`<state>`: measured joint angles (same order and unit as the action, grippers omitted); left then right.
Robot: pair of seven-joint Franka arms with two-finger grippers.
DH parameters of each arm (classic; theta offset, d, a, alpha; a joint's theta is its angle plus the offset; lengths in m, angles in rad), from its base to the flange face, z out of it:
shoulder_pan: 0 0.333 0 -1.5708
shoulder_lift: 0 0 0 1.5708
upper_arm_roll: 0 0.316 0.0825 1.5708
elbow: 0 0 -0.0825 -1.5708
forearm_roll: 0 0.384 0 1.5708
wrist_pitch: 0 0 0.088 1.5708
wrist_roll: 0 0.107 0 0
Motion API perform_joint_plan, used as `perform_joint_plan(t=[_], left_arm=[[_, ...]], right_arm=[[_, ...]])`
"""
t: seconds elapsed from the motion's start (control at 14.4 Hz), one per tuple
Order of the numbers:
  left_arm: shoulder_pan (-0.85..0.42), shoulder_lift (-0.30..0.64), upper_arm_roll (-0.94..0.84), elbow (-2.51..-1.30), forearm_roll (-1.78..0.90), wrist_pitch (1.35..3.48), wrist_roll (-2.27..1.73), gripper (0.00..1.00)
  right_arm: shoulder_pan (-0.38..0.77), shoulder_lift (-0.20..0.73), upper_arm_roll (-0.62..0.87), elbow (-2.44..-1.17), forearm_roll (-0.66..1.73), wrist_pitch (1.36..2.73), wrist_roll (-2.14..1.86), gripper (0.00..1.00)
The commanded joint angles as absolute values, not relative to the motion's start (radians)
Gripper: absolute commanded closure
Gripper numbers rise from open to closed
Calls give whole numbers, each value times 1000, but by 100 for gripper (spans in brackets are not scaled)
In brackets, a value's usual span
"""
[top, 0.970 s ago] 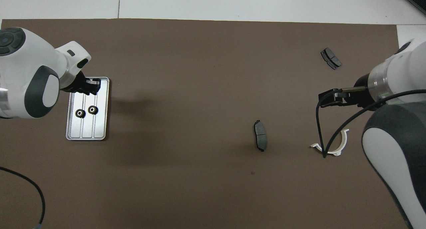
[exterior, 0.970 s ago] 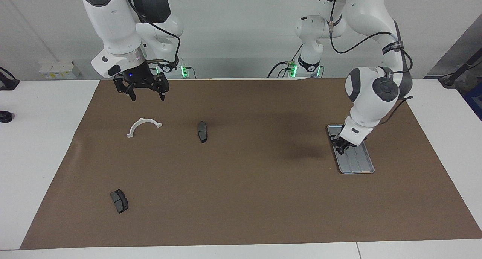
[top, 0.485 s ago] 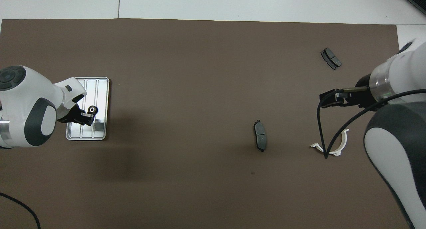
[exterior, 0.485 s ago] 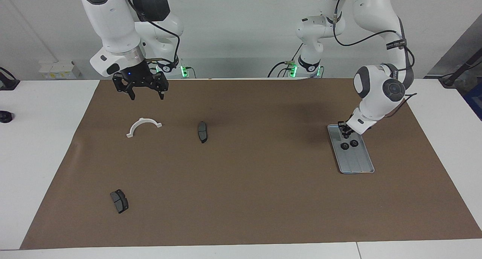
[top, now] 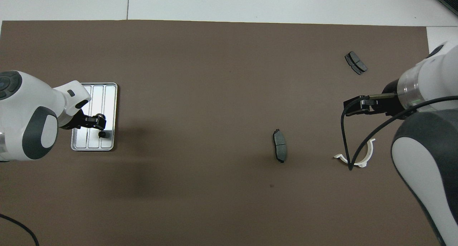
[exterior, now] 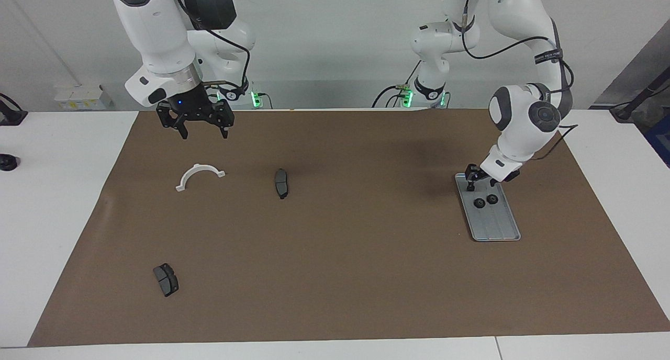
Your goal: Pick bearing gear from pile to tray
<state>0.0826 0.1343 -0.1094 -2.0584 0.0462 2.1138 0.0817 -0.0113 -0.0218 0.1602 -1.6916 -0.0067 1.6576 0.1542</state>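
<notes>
1. We see the left gripper (exterior: 475, 174) raised over the end of the tray (exterior: 502, 232) nearest the robots. Its fingers now stand apart and hold nothing, where a second ago they were pressed together higher above the tray.
2. Three small black gears (exterior: 485, 201) lie close together in the tray just below that gripper. In the overhead view the gripper (top: 97, 121) covers most of them.
3. We judge this a finished drop.
4. The right gripper (exterior: 201, 132) waits in the air over the mat (exterior: 335, 276) near the white half-ring (exterior: 199, 175), its fingers spread and empty, as before.
5. Two dark brake pads (exterior: 281, 183) (exterior: 165, 279) and the half-ring lie where they were; we spot no further gears on the mat, so the task looks done or nearly so.
6. We can read no brand, label or writing anywhere.
</notes>
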Motion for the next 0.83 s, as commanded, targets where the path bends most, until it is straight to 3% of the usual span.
perform_joint_plan(t=[0.0,0.35,0.76], left_arm=[[72,123,-107,-1914,32,1975,86,0],[64,143,-106,-1551,-5,1597,64,0],[20,147,-109,-1384,-3,1418,64,0]], right_arm=[[-26,-31,169,-1695,20,1655,147,0],[-26,-31,169,-1695,20,1655,146,0],[-38,-31,167,-1695,20,1658,141,0]])
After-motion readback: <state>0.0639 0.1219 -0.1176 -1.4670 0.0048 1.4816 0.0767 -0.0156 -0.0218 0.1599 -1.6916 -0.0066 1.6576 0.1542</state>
